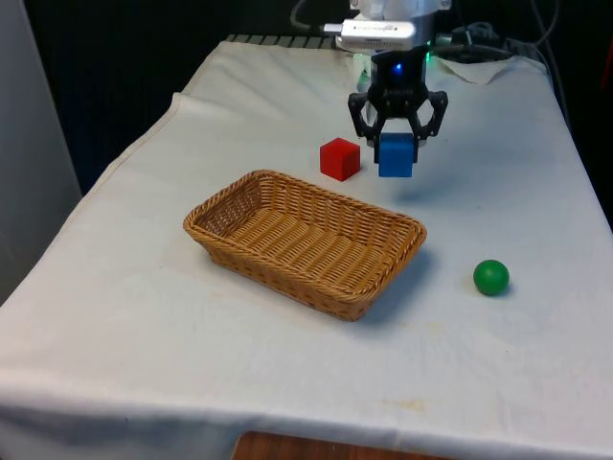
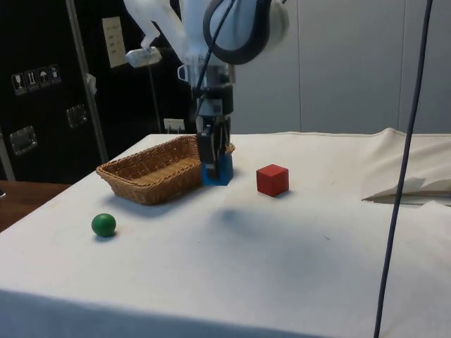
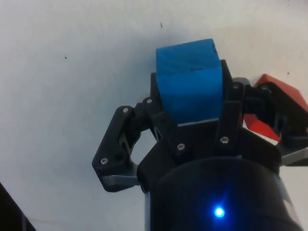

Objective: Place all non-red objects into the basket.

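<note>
tool (image 1: pixel 397 144) clamped on blue cube (image 1: pixel 395 155), lifted off worktop (image 1: pixel 144 316) | red cube (image 1: pixel 339 159) beside | basket (image 1: pixel 305 241) empty | green ball (image 1: pixel 490 277) apart

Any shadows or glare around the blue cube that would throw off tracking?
Front view: soft shadow on the cloth under the blue cube held in the gripper, none over the red cube. Side view: faint shadow below the cube, no glare. Wrist view: cube evenly lit, gripper body dark.

Readable text: none on any thing.
Dark cabinets (image 2: pixel 42 105), side view: small stickers (image 2: pixel 34 79) with pictograms and a pale label (image 2: pixel 113 41); wording cannot be made out.
</note>
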Robot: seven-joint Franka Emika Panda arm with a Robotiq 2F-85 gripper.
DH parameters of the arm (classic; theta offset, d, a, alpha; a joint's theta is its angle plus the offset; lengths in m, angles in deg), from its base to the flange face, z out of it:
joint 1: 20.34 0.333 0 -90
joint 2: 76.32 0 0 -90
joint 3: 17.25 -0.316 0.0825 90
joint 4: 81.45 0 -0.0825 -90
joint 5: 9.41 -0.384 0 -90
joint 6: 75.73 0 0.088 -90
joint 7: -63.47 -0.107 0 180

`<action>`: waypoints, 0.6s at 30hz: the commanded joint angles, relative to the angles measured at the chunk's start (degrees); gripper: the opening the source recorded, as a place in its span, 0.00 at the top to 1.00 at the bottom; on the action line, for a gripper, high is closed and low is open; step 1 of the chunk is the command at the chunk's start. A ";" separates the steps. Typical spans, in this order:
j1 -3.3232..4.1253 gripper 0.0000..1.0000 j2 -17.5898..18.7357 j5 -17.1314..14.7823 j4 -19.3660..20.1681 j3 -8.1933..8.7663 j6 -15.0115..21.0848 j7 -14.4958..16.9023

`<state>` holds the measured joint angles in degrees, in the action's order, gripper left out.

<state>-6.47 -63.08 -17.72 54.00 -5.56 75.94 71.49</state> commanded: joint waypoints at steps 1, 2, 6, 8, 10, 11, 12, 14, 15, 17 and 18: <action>0.40 1.00 -0.34 1.78 -0.29 0.80 -1.03 -1.43; 0.40 1.00 -0.52 2.01 -0.52 0.80 -1.49 -1.66; 0.34 1.00 -1.03 3.21 -1.38 0.86 -2.92 -2.58; 0.29 1.00 -1.15 3.50 -1.55 0.92 -3.21 -2.81; 0.29 1.00 -1.55 4.35 -2.18 0.97 -4.30 -3.44; 0.23 1.00 -1.66 4.64 -2.35 0.97 -4.58 -3.67; 0.23 1.00 -1.83 4.93 -2.58 1.03 -4.98 -3.90; 0.23 1.00 -2.06 5.44 -2.92 1.03 -5.61 -4.24; 0.23 1.00 -2.18 5.67 -3.09 1.09 -5.96 -4.41; 0.17 1.00 -2.35 5.84 -3.21 1.09 -6.25 -4.53; 0.17 1.00 -2.64 6.30 -3.55 1.20 -6.88 -4.76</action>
<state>-6.53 -65.61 -12.62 50.50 -4.81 69.46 67.71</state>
